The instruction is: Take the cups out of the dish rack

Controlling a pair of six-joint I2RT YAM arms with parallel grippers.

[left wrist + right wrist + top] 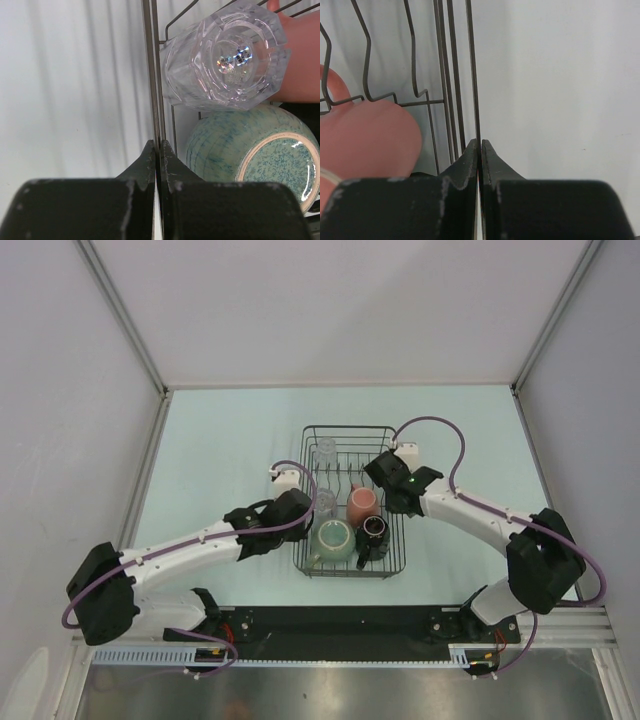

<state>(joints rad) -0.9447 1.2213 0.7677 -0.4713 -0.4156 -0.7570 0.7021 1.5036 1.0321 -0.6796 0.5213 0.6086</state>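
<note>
Our left tool (159,150) and right tool (480,147) each sit clamped on a thin side wire of the rack (350,427), middle of the top view. The glass (225,55), green mug (235,150) and pink cup (365,145) lie inside. If we pull unevenly, the rack may slip and they tumble.

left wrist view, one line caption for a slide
Left gripper pinching the dish rack side wire, with a clear glass and green mug just inside.
</note>
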